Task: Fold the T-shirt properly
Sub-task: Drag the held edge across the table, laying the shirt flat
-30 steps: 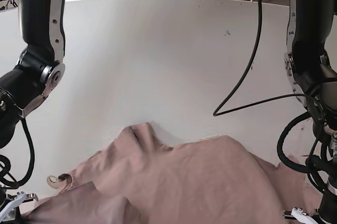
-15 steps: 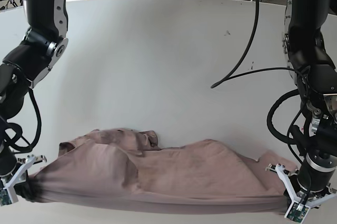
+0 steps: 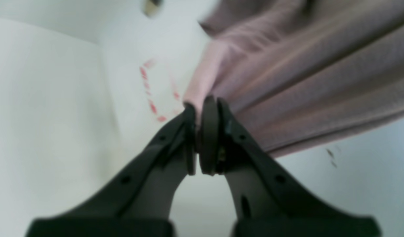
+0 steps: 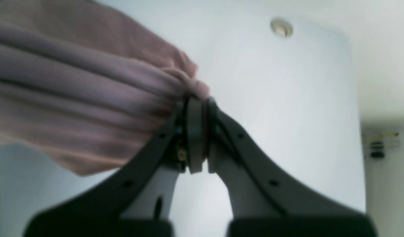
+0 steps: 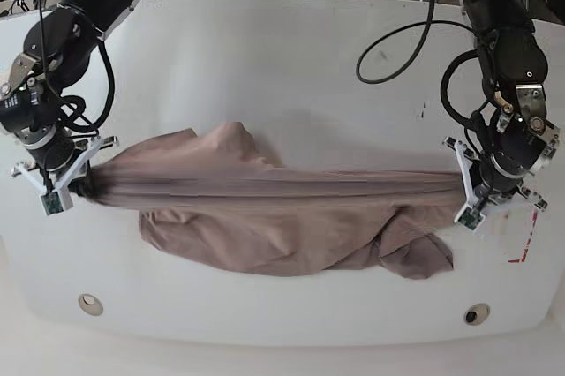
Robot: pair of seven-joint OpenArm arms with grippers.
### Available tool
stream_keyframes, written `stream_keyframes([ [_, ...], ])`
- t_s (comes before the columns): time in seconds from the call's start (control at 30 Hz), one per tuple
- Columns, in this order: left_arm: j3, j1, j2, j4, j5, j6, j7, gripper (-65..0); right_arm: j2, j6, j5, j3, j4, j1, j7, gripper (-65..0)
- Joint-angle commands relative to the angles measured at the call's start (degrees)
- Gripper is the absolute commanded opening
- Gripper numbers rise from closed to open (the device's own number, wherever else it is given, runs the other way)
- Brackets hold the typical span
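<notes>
The dusty mauve-pink T-shirt [image 5: 265,208] hangs stretched between my two grippers above the white table [image 5: 282,67], its upper edge pulled into a taut band while the rest sags in folds below. In the base view my left gripper [image 5: 465,189] is at the right, shut on one end of the shirt. My right gripper [image 5: 78,184] is at the left, shut on the other end. The left wrist view shows the left gripper [image 3: 200,105] pinching bunched fabric [image 3: 304,82]. In the right wrist view the right gripper [image 4: 197,98] clamps a gathered wad of cloth [image 4: 90,95].
Red marks [image 5: 523,244] lie on the table near its right edge. Two round fittings sit near the front edge, one at the left [image 5: 86,304] and one at the right [image 5: 476,314]. Black cables [image 5: 415,36] loop over the back right.
Both arms have carried the shirt away from the table's front edge toward its middle and lowered it. The shirt is now drawn tight between the grippers, with its lower part hanging down.
</notes>
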Motion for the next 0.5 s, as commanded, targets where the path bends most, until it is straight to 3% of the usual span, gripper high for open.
stream_keyframes([
  [0.0, -1.55, 2.39, -0.47, 0.71, 4.20, -0.35, 1.54, -65.0, -1.36, -0.66, -4.16, 3.28, 0.88, -5.70, -0.79, -65.0],
  [0.23, -6.74, 14.96, 3.04, 0.80, 4.11, -0.43, 0.84, -65.0, -6.28, -0.66, -4.16, 6.89, 0.88, -15.11, -0.79, -65.0],
  [0.47, -8.59, 24.55, 3.31, 0.80, 4.11, -0.43, -0.48, -65.0, -11.03, -0.66, -4.16, 8.47, 0.88, -23.55, -0.61, -65.0],
])
